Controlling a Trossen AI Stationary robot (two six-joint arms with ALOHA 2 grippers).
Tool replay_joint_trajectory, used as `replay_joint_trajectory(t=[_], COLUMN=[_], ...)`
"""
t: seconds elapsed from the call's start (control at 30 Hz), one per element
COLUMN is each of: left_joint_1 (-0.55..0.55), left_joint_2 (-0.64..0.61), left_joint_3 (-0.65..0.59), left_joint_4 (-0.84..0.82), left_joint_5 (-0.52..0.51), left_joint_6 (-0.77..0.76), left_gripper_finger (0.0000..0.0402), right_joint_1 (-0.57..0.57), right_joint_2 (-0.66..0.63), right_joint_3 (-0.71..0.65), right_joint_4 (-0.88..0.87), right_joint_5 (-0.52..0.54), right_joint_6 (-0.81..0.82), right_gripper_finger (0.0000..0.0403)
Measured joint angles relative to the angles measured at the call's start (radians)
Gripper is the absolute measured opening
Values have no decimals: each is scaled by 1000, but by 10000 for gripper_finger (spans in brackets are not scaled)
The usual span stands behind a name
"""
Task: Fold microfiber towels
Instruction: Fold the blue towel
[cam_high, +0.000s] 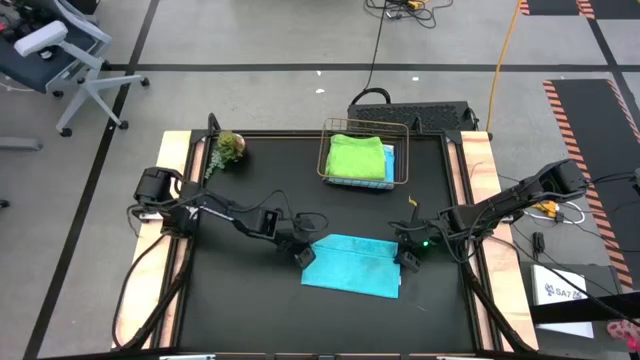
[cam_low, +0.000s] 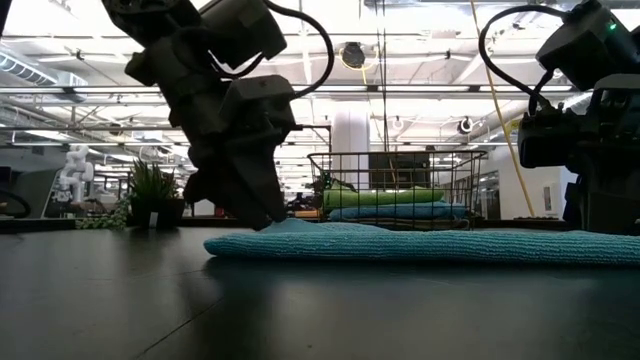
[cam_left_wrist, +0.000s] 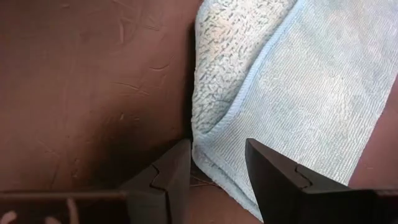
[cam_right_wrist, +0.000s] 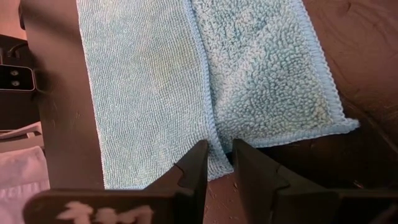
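A teal-blue microfiber towel (cam_high: 350, 268) lies flat on the black table, a ribbed layer folded over a fluffy one. My left gripper (cam_high: 305, 255) is at the towel's left end and open. In the left wrist view (cam_left_wrist: 219, 162) one finger stands on the table beside the towel's corner (cam_left_wrist: 208, 146) and the other over the cloth. My right gripper (cam_high: 404, 262) is partly open at the towel's right end. A lime green towel (cam_high: 357, 155) lies folded on a blue one in the wire basket (cam_high: 365, 178). My left gripper stands astride the towel's left corner; whether its fingers touch the cloth I cannot tell. My right gripper stands astride the towel's right end edge, its two fingers parted, where the upper layer's hem (cam_right_wrist: 214, 140) meets it. The fingers slant down from the table's right side. The towel lies flat and slack on the table.
The wire basket stands at the table's far edge, right of the middle. A small green plant (cam_high: 228, 148) sits at the far left corner. Bare black tabletop (cam_high: 250, 300) stretches in front of the towel and to its left.
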Motion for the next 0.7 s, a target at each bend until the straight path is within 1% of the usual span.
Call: replay_joint_trajectory(t=[0.13,0.23,0.37,0.5,0.6,0.7], left_joint_1=[6,11,17,16,15,13], left_joint_2=[0,0,0,0,0,0], left_joint_3=[0,0,0,0,0,0], left_joint_4=[-1,6,14,15,25,66], left_joint_5=[-2,-9,-27,-35,-30,-28], left_joint_6=[-1,-18,-55,-73,-75,-62], left_gripper_finger=[154,154,147,107,62,15], right_joint_1=[0,0,0,0,0,0], right_joint_2=[0,0,0,0,0,-1], right_joint_3=[0,0,0,0,0,0], right_joint_4=[0,0,0,0,0,0], right_joint_5=[-2,-26,-27,-26,-26,-26], right_joint_6=[0,2,14,14,12,16], right_gripper_finger=[66,65,56,34,9,4])
